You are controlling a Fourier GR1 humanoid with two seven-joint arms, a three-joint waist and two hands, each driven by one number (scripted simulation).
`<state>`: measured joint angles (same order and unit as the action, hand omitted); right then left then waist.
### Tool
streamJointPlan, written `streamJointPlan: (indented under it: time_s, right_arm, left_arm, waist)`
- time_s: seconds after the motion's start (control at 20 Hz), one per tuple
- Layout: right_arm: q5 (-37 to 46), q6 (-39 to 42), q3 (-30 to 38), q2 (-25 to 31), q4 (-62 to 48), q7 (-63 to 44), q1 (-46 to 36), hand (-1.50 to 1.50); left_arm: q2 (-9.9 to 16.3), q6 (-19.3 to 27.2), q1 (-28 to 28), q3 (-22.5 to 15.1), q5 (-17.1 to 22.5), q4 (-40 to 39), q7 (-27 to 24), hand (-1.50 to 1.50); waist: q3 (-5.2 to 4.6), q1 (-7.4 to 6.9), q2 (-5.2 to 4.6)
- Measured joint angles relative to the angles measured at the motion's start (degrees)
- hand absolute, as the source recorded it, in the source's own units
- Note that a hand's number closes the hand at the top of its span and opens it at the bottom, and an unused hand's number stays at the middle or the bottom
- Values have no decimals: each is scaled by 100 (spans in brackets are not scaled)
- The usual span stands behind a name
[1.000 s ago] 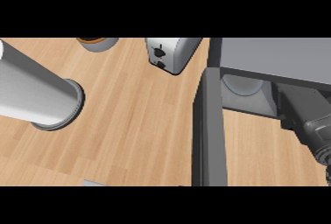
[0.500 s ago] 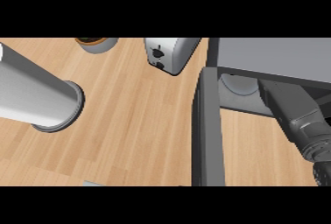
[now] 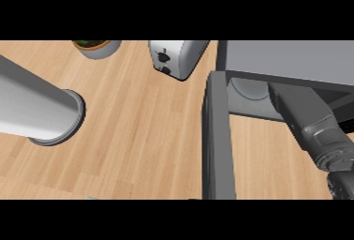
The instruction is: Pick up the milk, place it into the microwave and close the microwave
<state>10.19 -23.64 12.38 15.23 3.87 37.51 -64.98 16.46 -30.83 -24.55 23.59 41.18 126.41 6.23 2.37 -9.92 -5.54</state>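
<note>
The microwave (image 3: 290,58) stands at the right, its grey top filling the upper right corner. Its door (image 3: 217,140) is swung open and shows edge-on as a tall dark strip. My right forearm (image 3: 307,122) comes in from the lower right and passes into the microwave's opening, under its top. The right hand itself is hidden inside. A pale round shape (image 3: 247,89) lies just inside the opening; I cannot tell what it is. No milk shows. A thick grey cylinder stands on the counter at the left side, and my left hand does not show.
A silver toaster (image 3: 176,58) stands on the wooden counter (image 3: 138,140) just left of the microwave. A potted plant (image 3: 97,47) sits at the top left edge of the view.
My right forearm has moved up and to the left, deeper into the microwave's opening. The grey cylinder and the door have stayed put.
</note>
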Motion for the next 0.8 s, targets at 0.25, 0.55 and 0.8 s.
streamJointPlan:
  time_s: [0.25, 0.55, 0.8]
  right_arm:
    - [-1, -210, 40, -103, -43, 9, -47, -150]
    - [31, 7, 25, -162, -97, 1, -31, -150]
    - [-106, 733, 150, -152, -64, 40, 41, -150]
  left_arm:
    - [-133, -58, -53, -142, -157, -87, -12, -150]
    - [-345, -213, -166, -325, -388, -88, -108, -150]
    - [-540, -508, -194, -702, -655, -146, -202, -150]
  waist:
    - [-42, 123, 31]
    - [-96, 274, 123]
    - [-148, 448, 222]
